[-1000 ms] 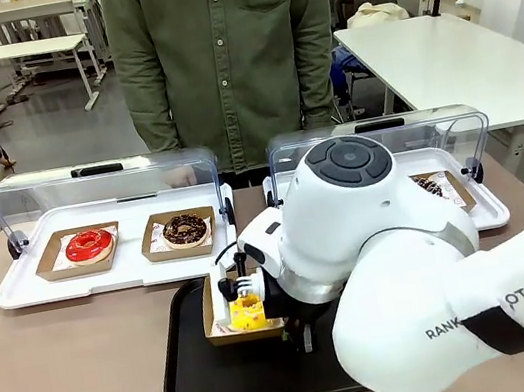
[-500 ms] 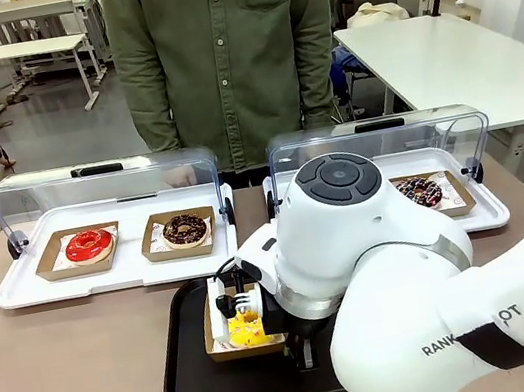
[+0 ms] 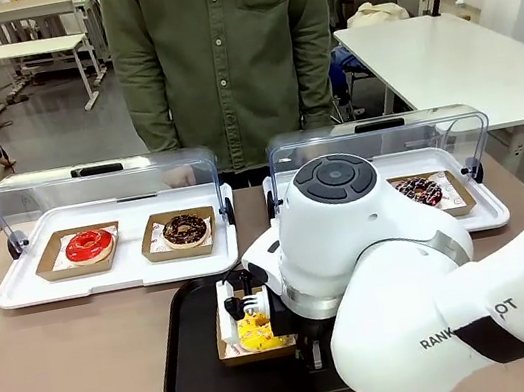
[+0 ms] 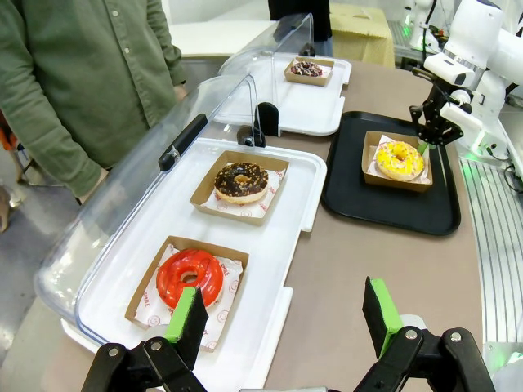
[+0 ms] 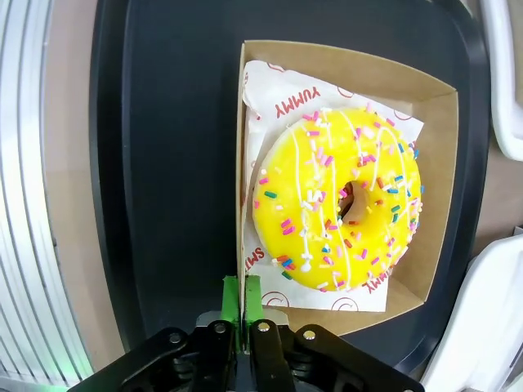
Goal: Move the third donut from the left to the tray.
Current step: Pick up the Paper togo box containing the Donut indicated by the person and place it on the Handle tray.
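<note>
The yellow-glazed donut [image 5: 339,208] with sprinkles lies in its brown cardboard holder [image 5: 433,155] over the black tray [image 5: 163,163]. My right gripper [image 5: 243,298] is shut on the holder's side wall, green pads pinching the cardboard. In the front view the donut [image 3: 256,334] and holder sit low on the tray [image 3: 193,370], under the right gripper [image 3: 248,305] at the end of the big white arm. From the left wrist view the donut [image 4: 398,159] sits in the tray [image 4: 359,200], with the right gripper [image 4: 431,122] beside it. My left gripper [image 4: 284,322] hangs open above the table, holding nothing.
A white tray with a raised clear lid [image 3: 113,273] holds a red donut [image 3: 89,245] and a chocolate donut [image 3: 185,230]. A second lidded white tray [image 3: 483,213] holds a dark donut [image 3: 418,191]. A person in a green shirt [image 3: 226,50] stands at the far edge.
The right gripper has come down and shifted slightly right, bringing the yellow donut in its holder lower onto the black tray. The grip on the holder stays.
</note>
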`<action>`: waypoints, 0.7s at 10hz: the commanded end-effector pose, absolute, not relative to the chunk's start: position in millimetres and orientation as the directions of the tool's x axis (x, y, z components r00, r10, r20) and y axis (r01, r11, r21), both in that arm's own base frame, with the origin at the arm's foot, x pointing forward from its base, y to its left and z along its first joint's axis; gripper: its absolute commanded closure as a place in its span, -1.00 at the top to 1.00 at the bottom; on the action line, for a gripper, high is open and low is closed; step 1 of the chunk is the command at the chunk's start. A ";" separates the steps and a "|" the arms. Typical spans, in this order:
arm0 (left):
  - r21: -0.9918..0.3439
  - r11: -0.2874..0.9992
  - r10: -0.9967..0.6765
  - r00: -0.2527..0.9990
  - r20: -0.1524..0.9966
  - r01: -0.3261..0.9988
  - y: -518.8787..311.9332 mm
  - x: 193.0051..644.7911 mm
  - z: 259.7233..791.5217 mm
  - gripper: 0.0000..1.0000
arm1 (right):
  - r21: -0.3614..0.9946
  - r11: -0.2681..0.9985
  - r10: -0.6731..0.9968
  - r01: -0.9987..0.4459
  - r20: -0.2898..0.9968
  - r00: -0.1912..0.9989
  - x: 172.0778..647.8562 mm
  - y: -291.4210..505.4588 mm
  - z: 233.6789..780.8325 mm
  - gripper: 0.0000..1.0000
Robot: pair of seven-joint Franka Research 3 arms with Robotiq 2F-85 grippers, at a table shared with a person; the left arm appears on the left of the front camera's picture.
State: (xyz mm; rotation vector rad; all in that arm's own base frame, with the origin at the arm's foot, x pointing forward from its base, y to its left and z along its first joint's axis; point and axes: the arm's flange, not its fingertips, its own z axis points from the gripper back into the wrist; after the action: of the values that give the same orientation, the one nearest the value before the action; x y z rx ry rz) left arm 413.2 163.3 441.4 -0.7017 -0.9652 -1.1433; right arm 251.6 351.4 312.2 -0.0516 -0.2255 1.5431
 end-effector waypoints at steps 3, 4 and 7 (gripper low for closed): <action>0.014 0.280 -0.412 0.107 0.905 0.960 163.0 412.7 442.8 1.00 | -0.186 0.056 0.993 -0.981 0.112 0.036 214.7 285.8 308.2 0.28; 0.014 0.280 -0.412 0.107 0.905 0.960 163.0 412.7 442.8 1.00 | -0.209 0.061 0.993 -0.976 0.111 0.038 214.7 287.0 318.5 0.47; 0.014 0.280 -0.412 0.107 0.905 0.960 163.0 412.7 442.8 1.00 | -0.194 0.064 0.993 -0.979 0.109 0.043 215.0 289.7 344.6 1.00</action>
State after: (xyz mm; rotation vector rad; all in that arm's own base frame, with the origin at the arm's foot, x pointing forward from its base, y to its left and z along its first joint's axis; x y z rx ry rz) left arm 413.2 163.3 441.4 -0.7017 -0.9652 -1.1433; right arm 252.1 342.8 344.0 -0.0876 -0.2440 1.5213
